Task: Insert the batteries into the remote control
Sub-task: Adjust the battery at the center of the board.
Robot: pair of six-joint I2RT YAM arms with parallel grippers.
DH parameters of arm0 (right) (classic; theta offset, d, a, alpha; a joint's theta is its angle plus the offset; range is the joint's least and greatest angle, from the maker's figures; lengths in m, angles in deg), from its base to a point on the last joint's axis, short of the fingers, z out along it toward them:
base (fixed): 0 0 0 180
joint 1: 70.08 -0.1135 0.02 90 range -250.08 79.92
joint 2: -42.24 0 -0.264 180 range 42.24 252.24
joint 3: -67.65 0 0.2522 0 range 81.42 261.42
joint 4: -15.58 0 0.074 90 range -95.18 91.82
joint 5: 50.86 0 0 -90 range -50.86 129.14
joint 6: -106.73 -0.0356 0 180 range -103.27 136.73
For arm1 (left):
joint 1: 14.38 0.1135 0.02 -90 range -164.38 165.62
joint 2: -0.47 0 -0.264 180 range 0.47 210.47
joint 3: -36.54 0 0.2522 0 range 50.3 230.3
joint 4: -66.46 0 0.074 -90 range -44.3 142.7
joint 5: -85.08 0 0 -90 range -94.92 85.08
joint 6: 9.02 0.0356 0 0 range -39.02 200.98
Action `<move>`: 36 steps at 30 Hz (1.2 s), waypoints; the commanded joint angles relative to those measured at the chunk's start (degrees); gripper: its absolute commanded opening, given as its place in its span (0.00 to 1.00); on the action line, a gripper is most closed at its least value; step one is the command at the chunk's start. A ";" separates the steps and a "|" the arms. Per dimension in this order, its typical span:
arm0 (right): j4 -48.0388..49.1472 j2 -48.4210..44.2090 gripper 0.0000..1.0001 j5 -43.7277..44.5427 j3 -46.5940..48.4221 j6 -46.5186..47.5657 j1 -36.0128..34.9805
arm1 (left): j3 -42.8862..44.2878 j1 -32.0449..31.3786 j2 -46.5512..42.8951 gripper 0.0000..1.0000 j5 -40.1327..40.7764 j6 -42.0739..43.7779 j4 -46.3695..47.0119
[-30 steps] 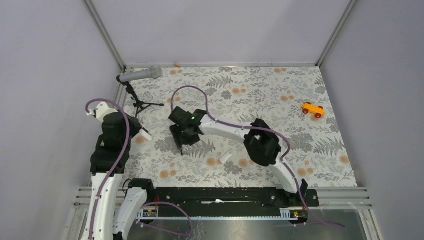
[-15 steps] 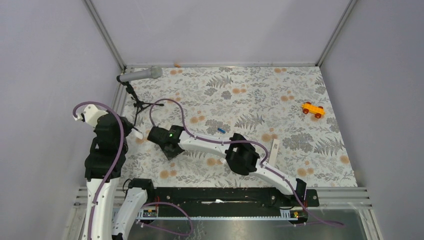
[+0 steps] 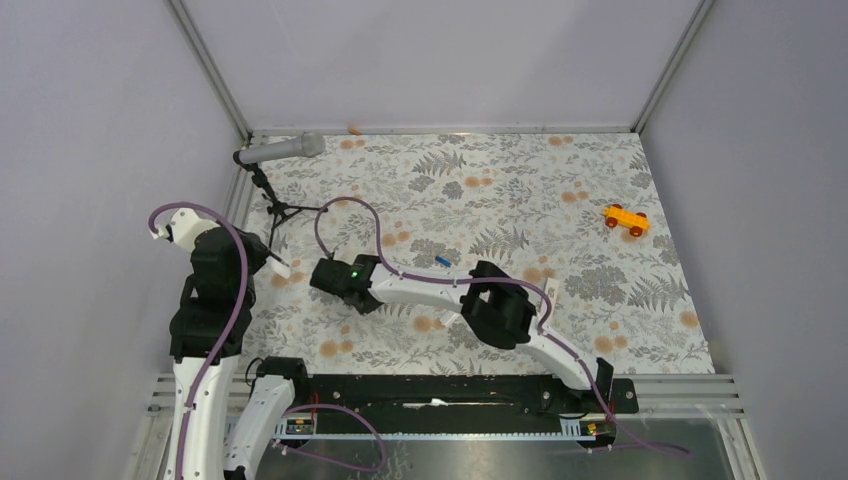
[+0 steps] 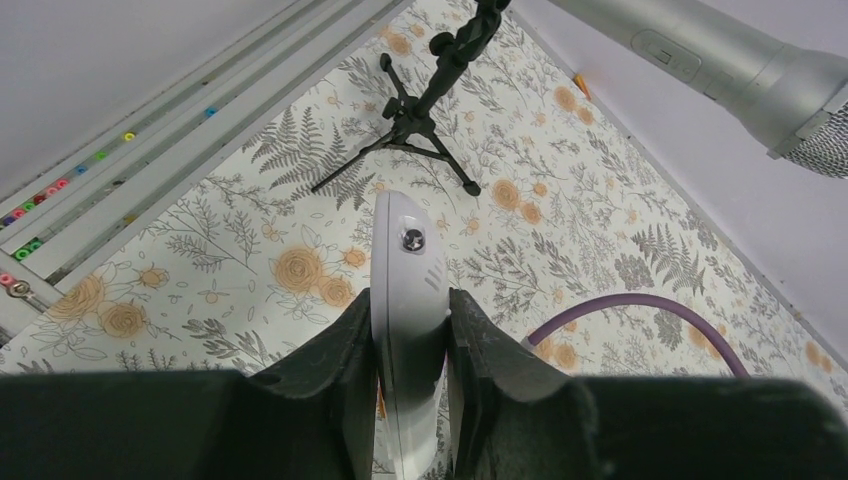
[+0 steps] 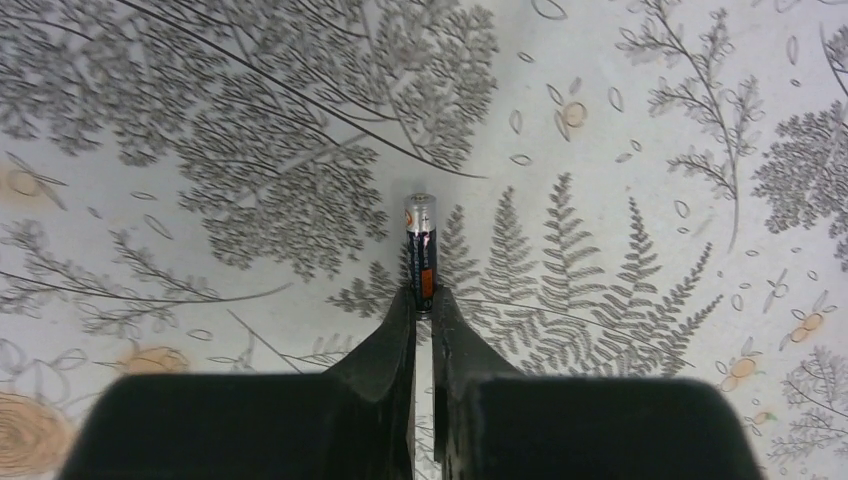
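The white remote control [image 4: 405, 260] stands edge-up between the fingers of my left gripper [image 4: 410, 310], which is shut on it above the left side of the mat; a screw and small slits show on its upper end. In the top view its white tip [image 3: 281, 268] pokes out of the left gripper [image 3: 265, 262]. My right gripper [image 5: 422, 298] is shut on the near end of one of the batteries [image 5: 421, 250], dark with an orange patch and a silver far end. This gripper [image 3: 325, 278] sits just right of the remote. A blue battery [image 3: 442, 260] lies on the mat behind the right arm.
A thin white flat strip [image 3: 549, 298] lies right of the right arm's elbow. A grey microphone [image 3: 280, 150] on a black tripod [image 3: 283, 208] stands at the back left. An orange toy car [image 3: 625, 219] sits far right. The purple cable [image 3: 345, 205] loops over the mat.
My right arm came down a little toward the mat, and its jaws closed onto the dark-and-orange battery. The left arm drew back slightly with the remote still held.
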 commanded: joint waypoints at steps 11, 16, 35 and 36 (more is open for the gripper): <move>8.61 -29.24 0.01 -0.66 -37.83 -16.88 11.23 | -1.10 0.32 -0.11 0.00 -7.65 0.30 5.71; 8.80 -32.91 0.03 -5.23 -43.56 -24.76 14.85 | -2.58 0.32 0.13 0.00 -9.94 -0.65 6.42; 12.24 -30.37 0.08 -23.62 -44.72 -49.73 19.50 | -2.06 0.32 0.55 0.00 -10.99 -0.98 6.18; 11.90 -30.45 0.08 -23.62 -45.12 -50.53 19.50 | -2.14 0.32 0.57 0.00 -10.91 -1.03 6.18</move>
